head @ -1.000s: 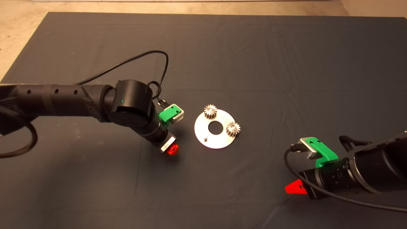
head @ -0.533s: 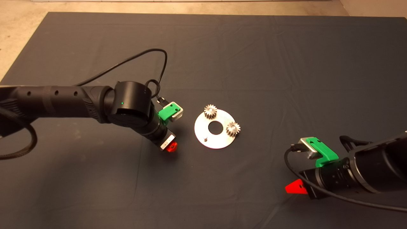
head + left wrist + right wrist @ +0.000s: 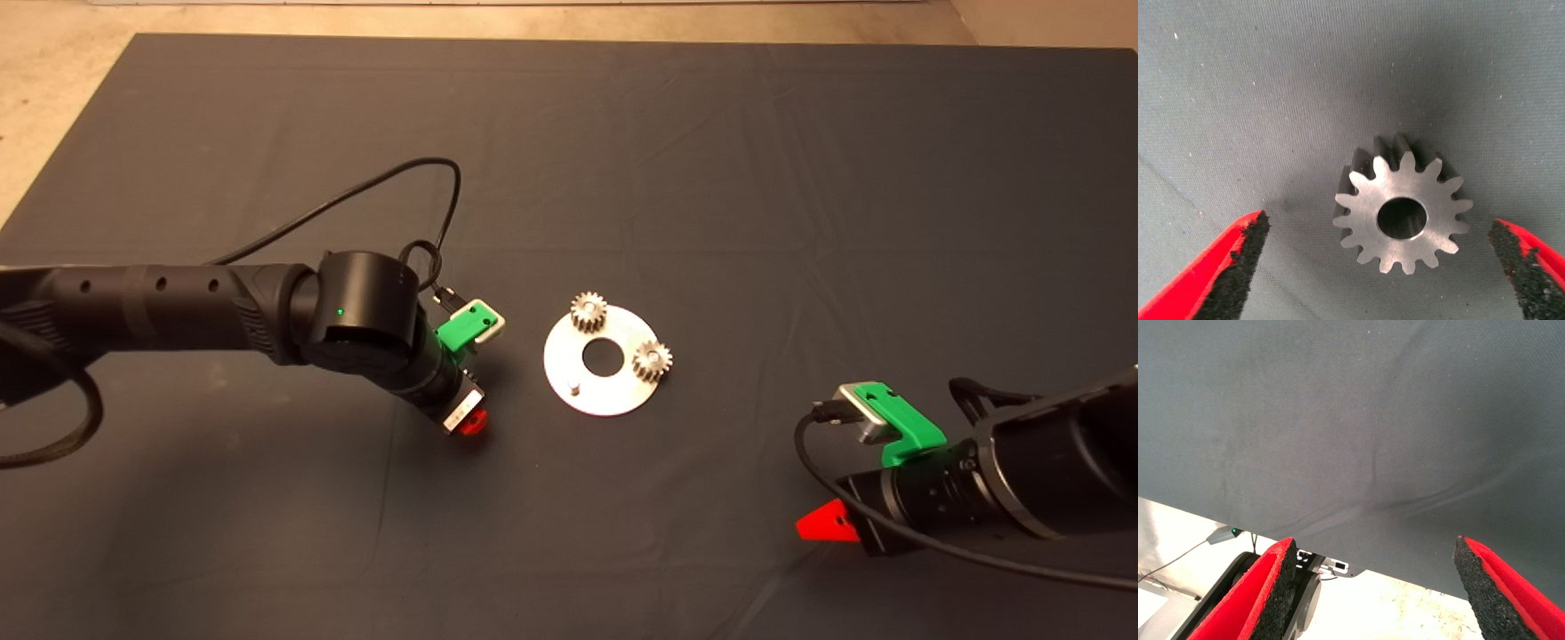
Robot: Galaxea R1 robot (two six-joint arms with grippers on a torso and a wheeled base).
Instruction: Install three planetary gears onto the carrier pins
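Gears done: two sitting on pins.
Remaining: third gear lying between left gripper's wide-open jaws, ungrasped; one pin standing bare.
Right gripper: waiting, jaws gaping, holding nothing.

Lighting was even and moderate from overhead. The mat looked dull, its creases faintly shaded. The disc showed bright glare. A soft shadow ringed the gear, which was sharp. The fingers were slightly soft at the frame edge.
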